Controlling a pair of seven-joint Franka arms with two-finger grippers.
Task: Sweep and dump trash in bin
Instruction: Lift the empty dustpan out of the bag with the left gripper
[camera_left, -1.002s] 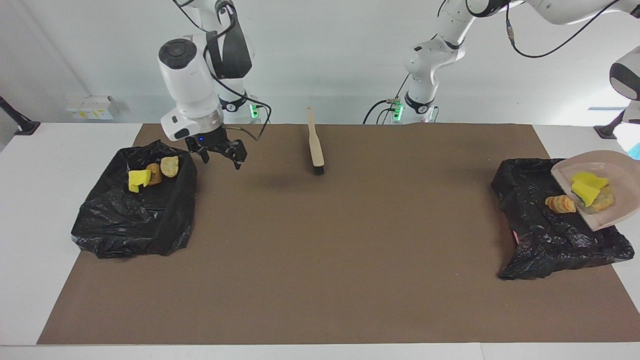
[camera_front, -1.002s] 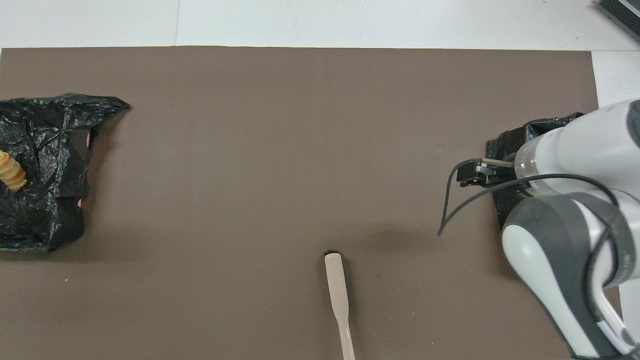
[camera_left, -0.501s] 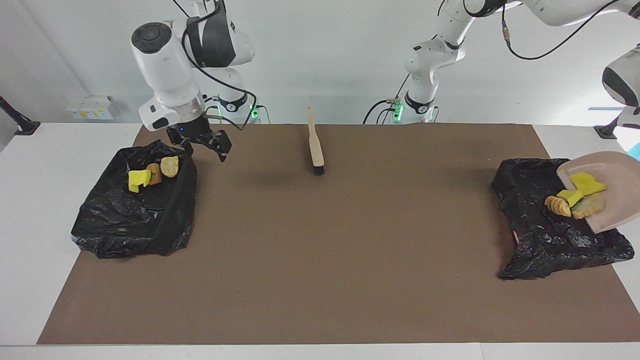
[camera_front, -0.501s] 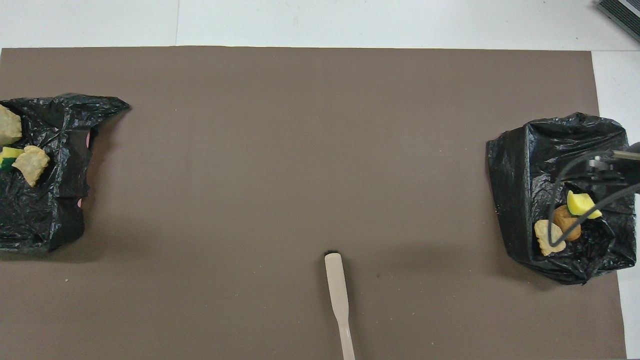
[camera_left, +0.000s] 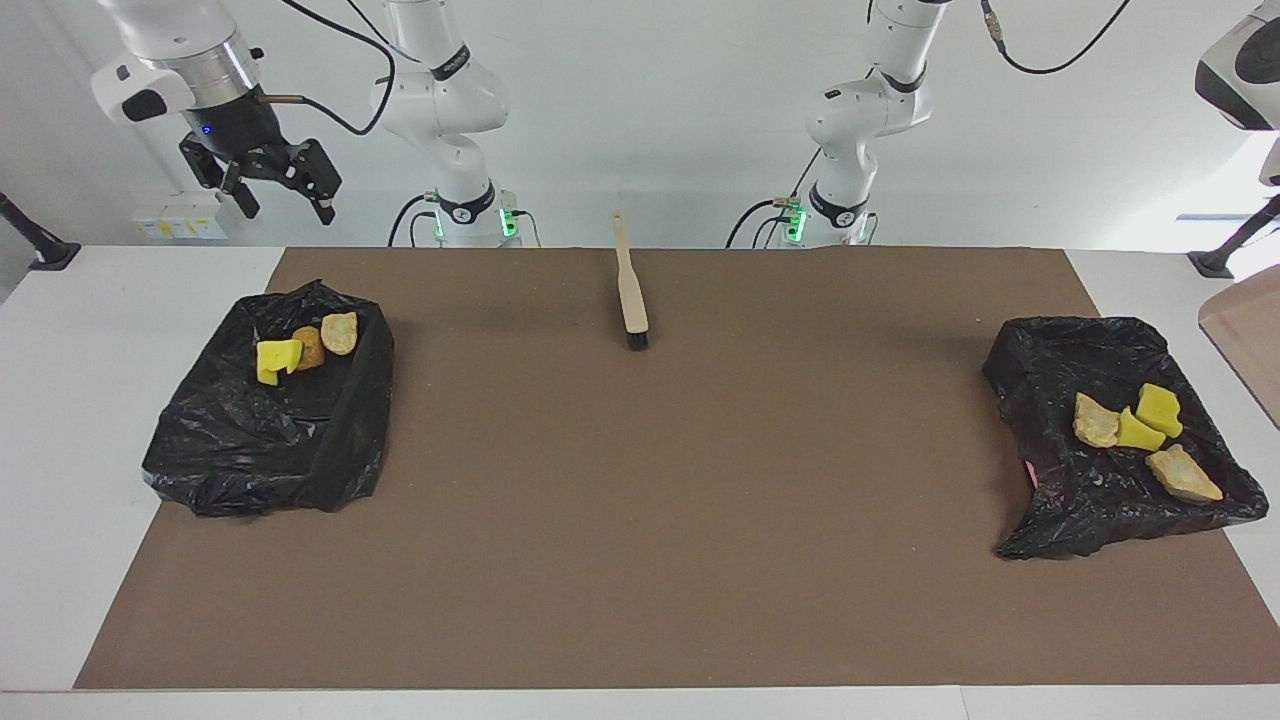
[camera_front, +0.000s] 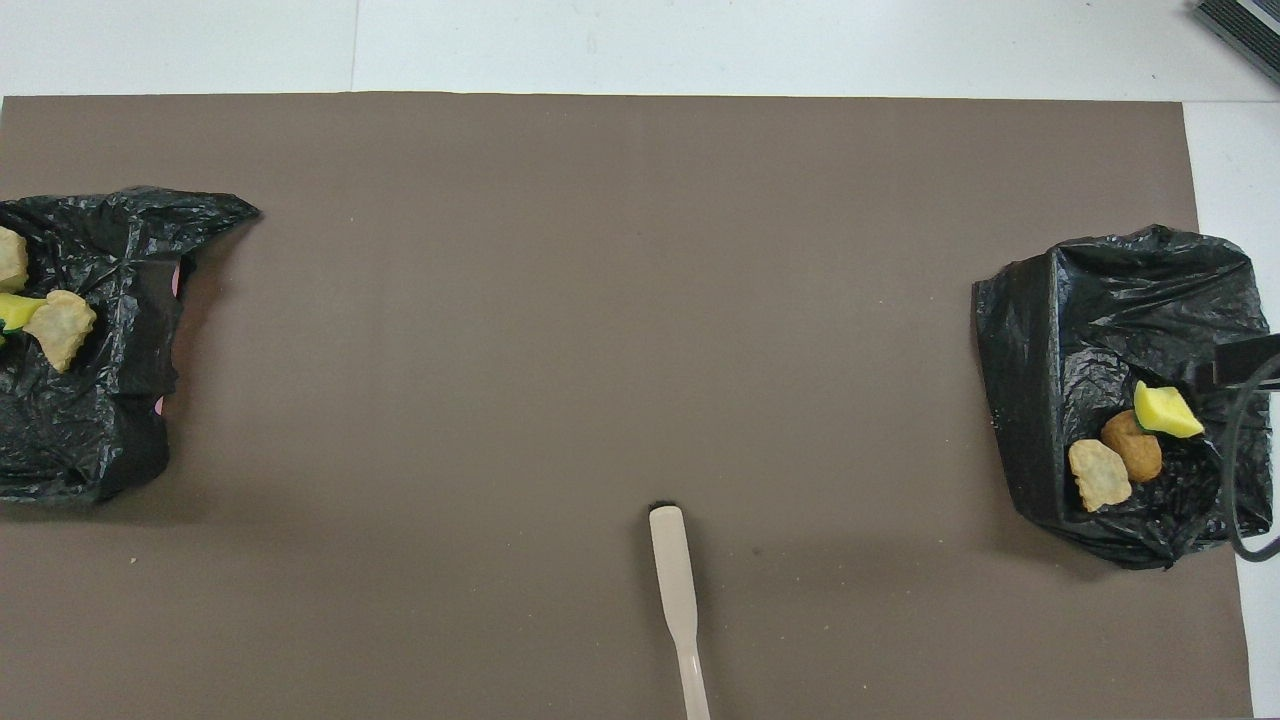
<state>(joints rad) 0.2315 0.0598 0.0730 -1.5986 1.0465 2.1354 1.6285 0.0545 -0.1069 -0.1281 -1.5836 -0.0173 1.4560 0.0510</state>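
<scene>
Trash (camera_left: 1140, 430) lies dumped in the lined bin (camera_left: 1040, 370). The dustpan (camera_left: 1245, 335) is held clear beside it, judged gripped by the unseen left gripper, jaws closed. The right gripper (camera_left: 270, 185) is parked high, jaws wide and empty.

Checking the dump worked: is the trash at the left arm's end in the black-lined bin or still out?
In: two yellow foam chunks and two tan lumps lie inside the black-lined bin.
</scene>
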